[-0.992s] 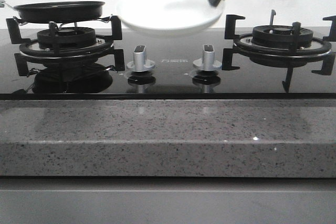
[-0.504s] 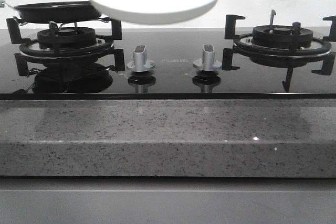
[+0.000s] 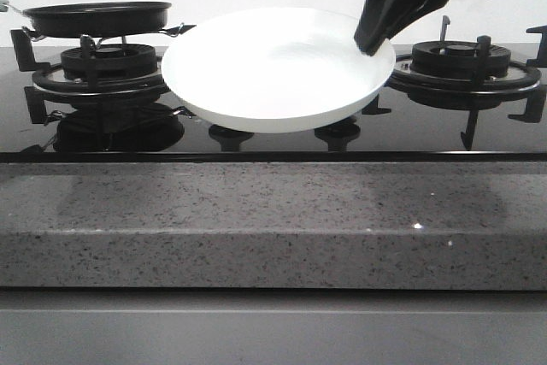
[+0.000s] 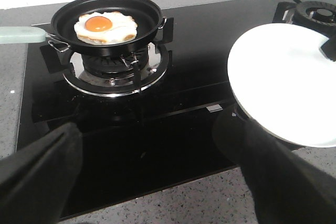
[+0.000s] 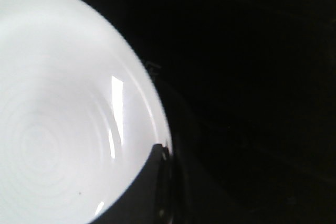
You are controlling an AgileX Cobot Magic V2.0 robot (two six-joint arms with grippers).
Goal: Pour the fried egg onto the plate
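Nearest is the speckled grey counter edge (image 3: 273,220), then the black glass hob (image 3: 273,144). The right gripper (image 3: 373,40) is holding the plate (image 3: 273,70) by its right rim, jaws clamped on the edge, the dish hanging tilted above the middle of the hob between the two burners and hiding the knobs. The left gripper (image 4: 157,182) is hovering over the hob's near edge with its fingers (image 4: 37,171) spread wide and holding nothing. Farther back on the left burner (image 4: 115,66), the black frying pan (image 4: 107,22) is sitting with the fried egg (image 4: 105,27) lying flat inside, yolk up.
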